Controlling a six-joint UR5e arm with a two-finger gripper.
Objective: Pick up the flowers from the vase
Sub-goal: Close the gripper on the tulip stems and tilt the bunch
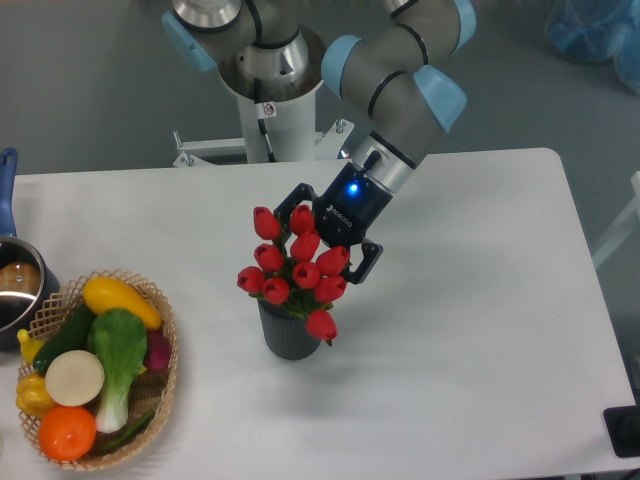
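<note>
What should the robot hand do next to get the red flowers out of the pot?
Probably close its fingers on the bunch. The gripper is open, its fingers spread on either side of the upper buds of the flowers, which sit upright in the vase. Nothing is gripped yet, so a gentle squeeze likely comes before lifting. How deep the fingers reach cannot be told.

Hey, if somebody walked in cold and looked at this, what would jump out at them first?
Probably the flowers, a red bunch standing in the vase mid-table, with the gripper open around the upper buds. Next, the wicker basket of colourful vegetables at the near left.
</note>
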